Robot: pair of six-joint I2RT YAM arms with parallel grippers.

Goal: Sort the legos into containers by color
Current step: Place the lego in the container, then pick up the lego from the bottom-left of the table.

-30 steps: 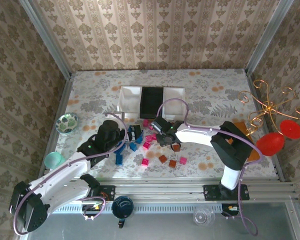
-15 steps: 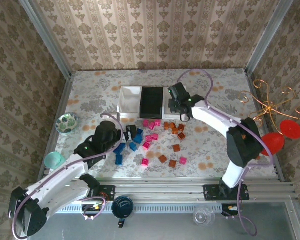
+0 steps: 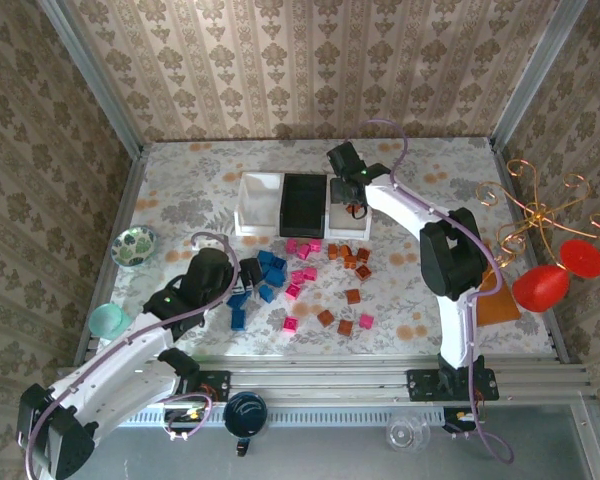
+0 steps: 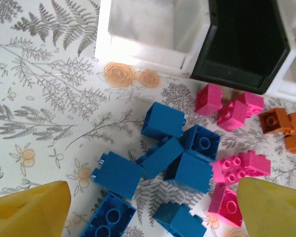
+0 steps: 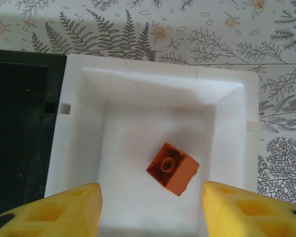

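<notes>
my left gripper [image 4: 150,205] hangs wide open, holding nothing, over the blue bricks [image 4: 177,158] bunched on the surface [image 4: 49,98]. they look light, hard and smooth, so i judge a pinch across two flat sides will hold better than one over the studs. several lie tilted and touching, so a neighbour may get dragged along. pink bricks [image 4: 239,168] sit just beside them on the right, close enough to get nudged. beyond, loose orange bricks [image 3: 350,258] lie near the trays. farther on stand the left white tray [image 4: 138,47], the black tray [image 4: 237,74] and the right white tray [image 5: 227,98], side by side. my right gripper [image 5: 150,207] hovers over that last one, jaws apart and empty, with one orange brick [image 5: 172,169] lying tilted on the tray floor. the green bowl [image 3: 133,246] sits well apart at the left.
</notes>
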